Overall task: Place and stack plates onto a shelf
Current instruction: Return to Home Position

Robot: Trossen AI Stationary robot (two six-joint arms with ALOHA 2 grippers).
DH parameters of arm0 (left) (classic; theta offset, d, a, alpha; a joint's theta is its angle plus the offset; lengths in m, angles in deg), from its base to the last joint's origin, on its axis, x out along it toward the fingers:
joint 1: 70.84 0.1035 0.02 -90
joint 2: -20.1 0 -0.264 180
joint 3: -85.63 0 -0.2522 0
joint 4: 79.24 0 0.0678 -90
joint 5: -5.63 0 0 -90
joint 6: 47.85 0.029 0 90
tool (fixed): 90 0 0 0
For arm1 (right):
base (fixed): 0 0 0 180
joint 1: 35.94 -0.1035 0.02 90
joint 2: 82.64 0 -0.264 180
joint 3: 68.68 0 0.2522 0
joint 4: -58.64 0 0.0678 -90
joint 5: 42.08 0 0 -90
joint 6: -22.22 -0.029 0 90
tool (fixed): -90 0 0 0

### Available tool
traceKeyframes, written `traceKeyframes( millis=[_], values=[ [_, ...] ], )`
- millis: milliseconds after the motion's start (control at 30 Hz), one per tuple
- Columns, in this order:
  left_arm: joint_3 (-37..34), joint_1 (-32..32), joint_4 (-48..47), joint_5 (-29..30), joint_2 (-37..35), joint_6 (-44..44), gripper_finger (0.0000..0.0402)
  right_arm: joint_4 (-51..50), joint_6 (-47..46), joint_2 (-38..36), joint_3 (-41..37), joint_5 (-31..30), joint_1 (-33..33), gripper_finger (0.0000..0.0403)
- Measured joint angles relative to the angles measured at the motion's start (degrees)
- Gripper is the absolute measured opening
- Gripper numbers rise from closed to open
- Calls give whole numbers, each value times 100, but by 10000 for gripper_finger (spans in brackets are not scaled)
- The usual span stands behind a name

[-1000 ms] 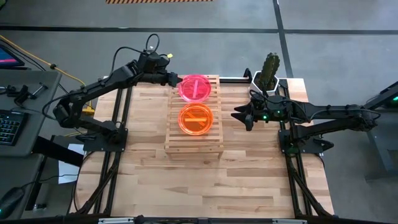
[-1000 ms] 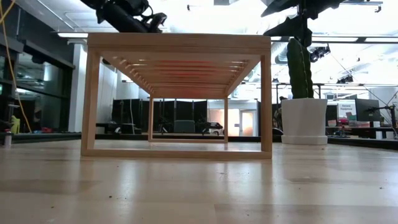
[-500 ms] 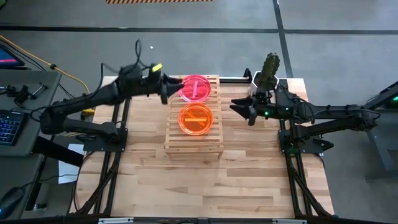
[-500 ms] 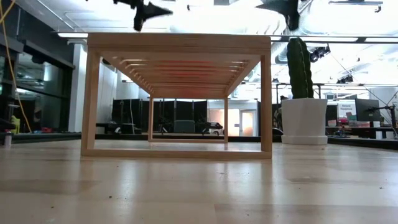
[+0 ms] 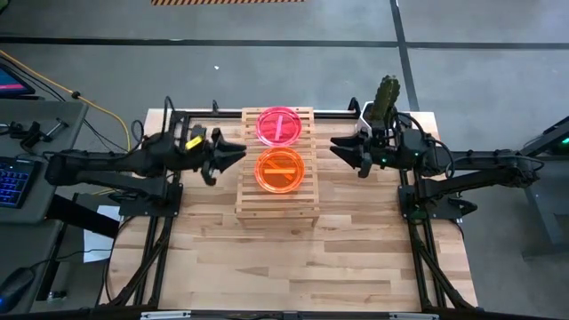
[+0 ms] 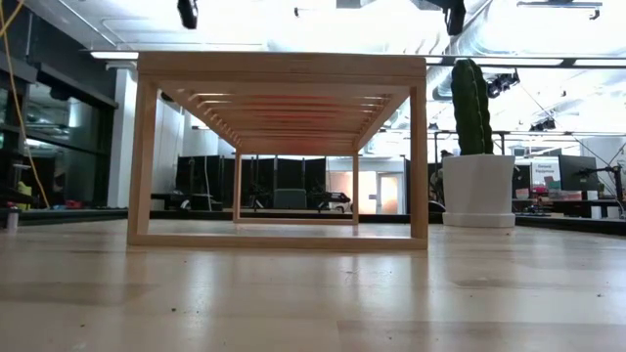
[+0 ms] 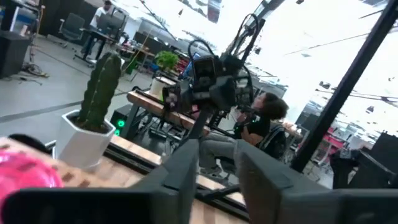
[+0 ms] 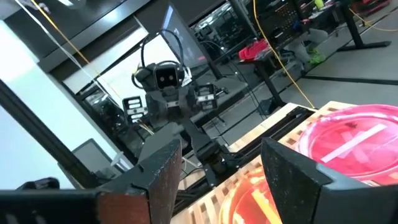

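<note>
Plates [image 5: 279,125] on shelf [image 5: 276,204]: high and wrist views | low: only its underside | left pincer [image 5: 229,163], right pincer [image 5: 345,158] agape

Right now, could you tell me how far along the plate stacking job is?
Done, it seems: pink plates and orange plates sit on the shelf, count unclear; no loose plates show on the tabletop. In hand: nothing; left hand and right hand hang open either side of it. Remaining: probably just parking both hands.
</note>
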Motion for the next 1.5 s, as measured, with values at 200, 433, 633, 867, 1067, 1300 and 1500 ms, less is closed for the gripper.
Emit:
traceKeyframes(
  millis=[200,433,633,867,1067,1300,1500],
  values=[
    [-1142,-559,844,587,-637,192,8,1,122,0,1,116,0,205],
    [-2562,-571,2205,644,-1511,194,2,-1,114,0,0,367,0,198],
    [-3325,-571,2367,664,-2090,-53,0,-5,111,-28,0,393,0,160],
    [-3556,-559,1701,620,-2496,61,0,-364,-120,-264,0,418,0,110],
    [-3552,-556,1598,619,-2529,90,0,-1652,93,-754,-6,826,-127,58],
    [-3552,-556,1528,617,-2529,95,0,-832,458,-1614,-1377,735,-908,13],
    [-3552,-556,1528,617,-2529,96,1,-70,547,-2829,-2939,644,-1071,3]
  ],
)
